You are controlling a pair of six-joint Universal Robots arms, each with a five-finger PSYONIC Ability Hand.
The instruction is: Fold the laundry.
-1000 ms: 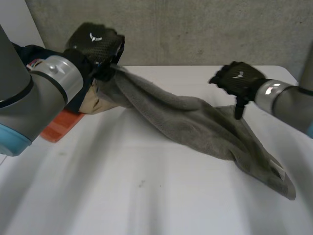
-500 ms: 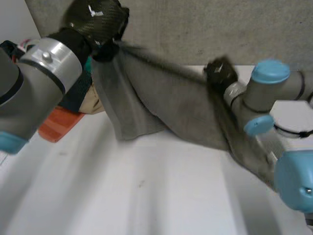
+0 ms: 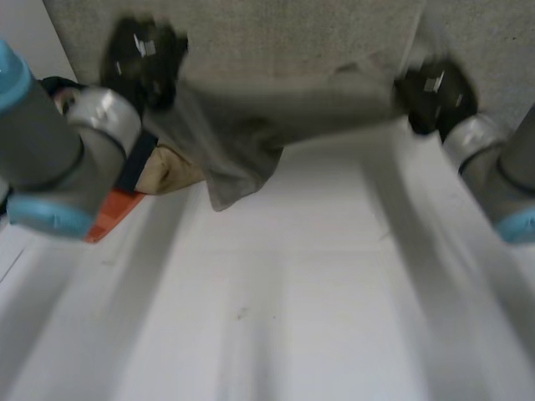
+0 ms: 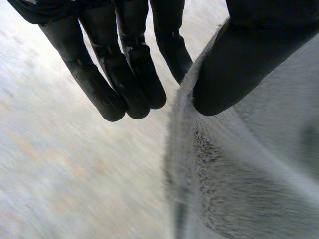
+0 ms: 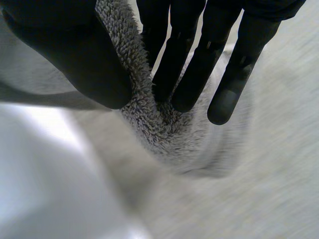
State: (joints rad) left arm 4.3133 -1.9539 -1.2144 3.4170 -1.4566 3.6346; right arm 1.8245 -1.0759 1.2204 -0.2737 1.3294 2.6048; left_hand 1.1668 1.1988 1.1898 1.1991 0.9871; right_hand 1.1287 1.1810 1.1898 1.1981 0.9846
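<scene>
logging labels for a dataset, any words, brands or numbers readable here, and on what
No text can be read.
White mark on the black left hand's back: too blurred to read.
White mark on the black right hand's back: too blurred.
Grey terry towel: none.

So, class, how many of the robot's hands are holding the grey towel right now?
2. The left hand pinches one upper end of the grey towel, the right hand the other; it hangs stretched between them above the table.
</scene>
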